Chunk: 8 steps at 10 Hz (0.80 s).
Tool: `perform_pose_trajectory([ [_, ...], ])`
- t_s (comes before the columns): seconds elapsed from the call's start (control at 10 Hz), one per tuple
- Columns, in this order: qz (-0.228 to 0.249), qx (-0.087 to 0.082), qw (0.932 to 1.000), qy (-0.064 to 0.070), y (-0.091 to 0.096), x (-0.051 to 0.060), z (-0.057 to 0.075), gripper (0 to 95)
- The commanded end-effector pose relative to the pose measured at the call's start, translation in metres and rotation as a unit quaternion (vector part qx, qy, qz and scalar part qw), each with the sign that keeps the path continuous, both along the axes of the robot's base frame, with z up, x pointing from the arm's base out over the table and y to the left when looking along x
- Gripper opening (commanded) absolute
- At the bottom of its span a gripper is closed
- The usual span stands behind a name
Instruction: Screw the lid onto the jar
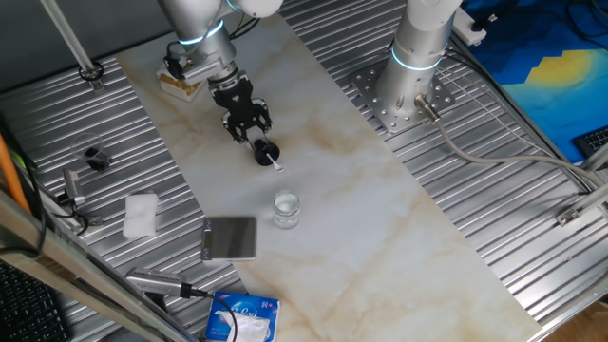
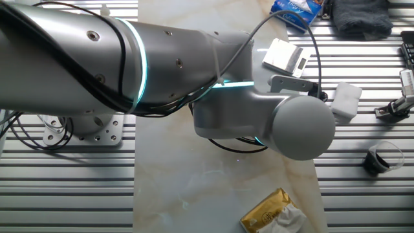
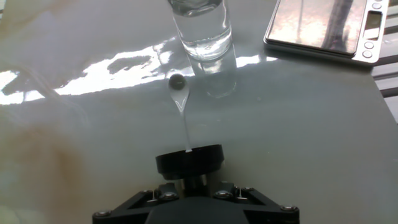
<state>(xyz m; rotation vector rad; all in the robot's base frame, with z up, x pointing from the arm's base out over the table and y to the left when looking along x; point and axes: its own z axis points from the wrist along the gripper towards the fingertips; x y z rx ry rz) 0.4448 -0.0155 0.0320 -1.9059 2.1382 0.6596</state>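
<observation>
The lid (image 1: 266,152) is a small round black cap with a thin white spoon-like bit (image 1: 276,165) sticking out of it. My gripper (image 1: 258,142) is shut on the lid and holds it just above the marble tabletop, tilted towards the jar. The jar (image 1: 286,209), small, clear and open, stands a short way in front of the lid. In the hand view the lid (image 3: 189,160) is close in front of my gripper (image 3: 189,179), its white bit (image 3: 184,124) pointing at the jar (image 3: 200,25). In the other fixed view the arm hides both the lid and the jar.
A grey square scale (image 1: 231,237) lies next to the jar, at the top right in the hand view (image 3: 323,25). A white block (image 1: 141,215), a blue packet (image 1: 242,318), a small black part (image 1: 95,157) and a yellowish box (image 1: 179,87) lie around. A second arm's base (image 1: 408,85) stands at the far right.
</observation>
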Motion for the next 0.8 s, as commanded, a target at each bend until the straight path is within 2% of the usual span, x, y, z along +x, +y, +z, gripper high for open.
perform_pose_trajectory([
  [0.1, 0.000, 0.001, 1.0000, 0.000, 0.000, 0.000, -0.002, 38.0],
  [0.4, -0.001, 0.002, 1.0000, -0.001, 0.003, 0.001, -0.010, 38.0],
  [0.5, -0.002, 0.001, 1.0000, 0.000, 0.003, 0.001, -0.011, 19.0],
  [0.7, -0.007, 0.001, 1.0000, 0.000, 0.005, 0.002, -0.013, 19.0],
  [0.8, -0.011, 0.000, 0.9999, 0.002, 0.005, 0.002, -0.014, 0.0],
])
